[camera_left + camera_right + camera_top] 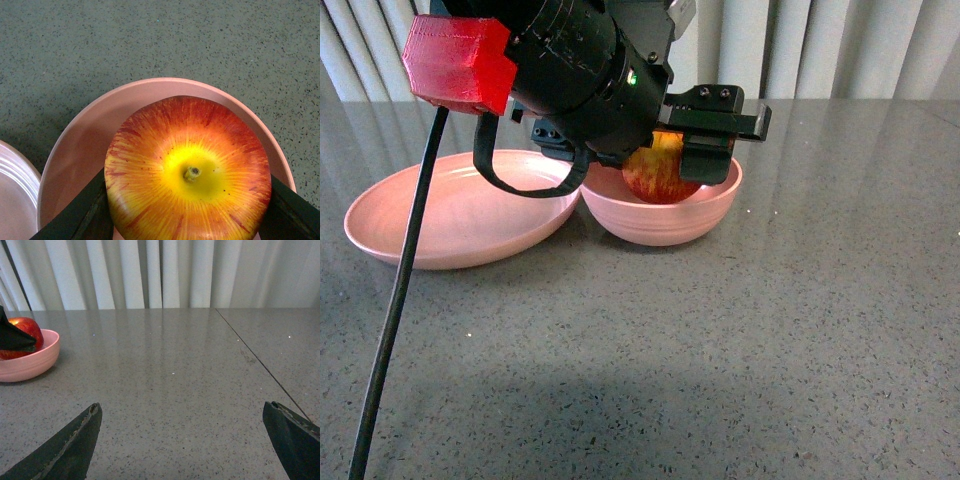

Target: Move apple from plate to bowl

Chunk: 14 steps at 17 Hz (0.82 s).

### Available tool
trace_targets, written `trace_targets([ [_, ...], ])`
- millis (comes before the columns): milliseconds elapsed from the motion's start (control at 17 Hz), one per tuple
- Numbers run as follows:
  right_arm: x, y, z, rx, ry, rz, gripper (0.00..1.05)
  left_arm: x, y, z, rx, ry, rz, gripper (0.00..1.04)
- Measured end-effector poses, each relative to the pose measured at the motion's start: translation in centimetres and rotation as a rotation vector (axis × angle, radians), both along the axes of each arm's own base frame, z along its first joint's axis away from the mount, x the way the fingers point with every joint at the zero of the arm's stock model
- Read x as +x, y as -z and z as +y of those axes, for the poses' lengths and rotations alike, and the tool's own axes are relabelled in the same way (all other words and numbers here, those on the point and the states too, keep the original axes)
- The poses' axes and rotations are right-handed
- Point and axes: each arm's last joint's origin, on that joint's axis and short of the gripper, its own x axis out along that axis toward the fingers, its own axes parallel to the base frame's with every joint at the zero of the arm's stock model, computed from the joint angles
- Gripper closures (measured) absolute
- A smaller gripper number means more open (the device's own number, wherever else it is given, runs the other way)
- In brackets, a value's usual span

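The left pincer [666, 166] gripped the apple [187, 170] from both sides, holding it low inside the bowl [660, 226], probably ready for release. The plate [450, 225] beside it sat bare. The right pincer [185, 440] gaped empty over the table [175, 365], well apart, out of the way.

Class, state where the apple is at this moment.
Front view, centre: the apple sits low inside the bowl, gripped by the left tool, with the plate just to the bowl's left.
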Motion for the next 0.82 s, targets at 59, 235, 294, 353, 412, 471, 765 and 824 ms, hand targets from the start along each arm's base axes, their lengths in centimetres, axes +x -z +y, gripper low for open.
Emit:
trace_targets([
  [59,0.00,0.00,0.00,0.000,0.000,0.000,0.07,0.37,-0.06,0.07,-0.004,-0.005,-0.004,0.37],
  [235,0.00,0.00,0.00,0.000,0.000,0.000,0.07,0.68,0.51,0.25,0.004,-0.009,0.015,0.37],
  [294,0.00,0.00,0.00,0.000,0.000,0.000,0.07,0.70,0.51,0.32,0.004,-0.010,0.017,0.37],
  [353,0.00,0.00,0.00,0.000,0.000,0.000,0.07,0.74,0.51,0.41,0.005,-0.012,0.019,0.37],
  [412,0.00,0.00,0.00,0.000,0.000,0.000,0.07,0.76,0.47,0.40,0.004,-0.012,0.019,0.37],
  [471,0.00,0.00,0.00,0.000,0.000,0.000,0.07,0.75,0.47,0.39,0.003,-0.010,0.020,0.37],
  [765,0.00,0.00,0.00,0.000,0.000,0.000,0.07,0.86,0.36,0.42,-0.015,0.001,0.013,0.07],
  [824,0.00,0.00,0.00,0.000,0.000,0.000,0.07,0.88,0.32,0.48,-0.016,0.000,0.013,0.07],
])
